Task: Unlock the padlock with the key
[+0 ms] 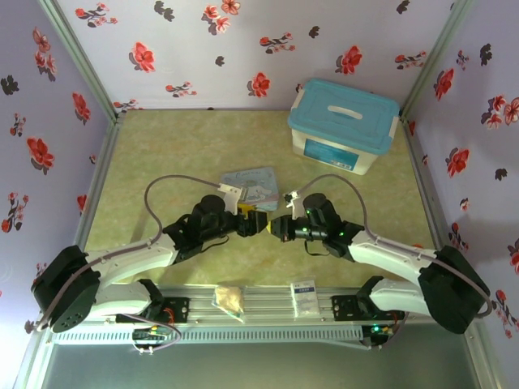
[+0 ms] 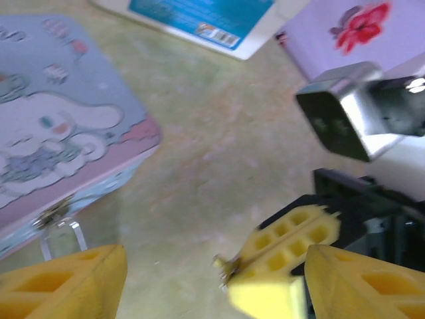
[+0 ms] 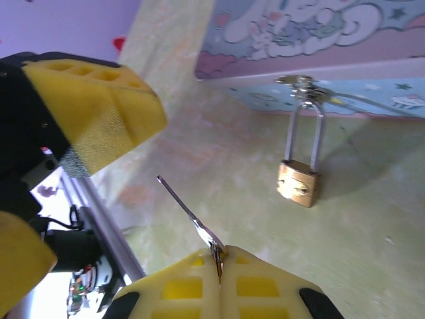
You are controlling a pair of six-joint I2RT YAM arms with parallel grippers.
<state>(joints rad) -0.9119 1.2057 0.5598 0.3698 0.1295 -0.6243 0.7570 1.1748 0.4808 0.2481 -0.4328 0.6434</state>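
Near the middle of the worktop [image 3: 372, 226], just off the near edge of a pastel cartoon tin [image 3: 319, 33], the two pincers meet tip to tip. The right pincer [image 3: 219, 258] is pressed fully together on the head of the key [image 3: 189, 212]. The thin dark blade sticks out from between the yellow fingertips and slants up and to the left in the right wrist view. The padlock [image 3: 299, 185] hangs by its silvery shackle [image 3: 305, 136] from the latch [image 3: 302, 83] on the tin's front wall, its brass body just above or resting on the worktop; I cannot tell which. From the right wrist it sits up and to the right of the pinched key, clearly apart from it, and the blade points away from it, toward the other arm. The left pincer [image 1: 253, 222] is spread wide and grips nothing. In the left wrist view its own two yellow fingers [image 2: 66, 282] stand at the bottom corners, the right pincer's tips and the key's end show in the gap between them, and the tin's latch and shackle lie just above its left finger, with the padlock's body hidden there. A white storage box [image 1: 345, 121] with a blue lid stands at the far right corner of the worktop.
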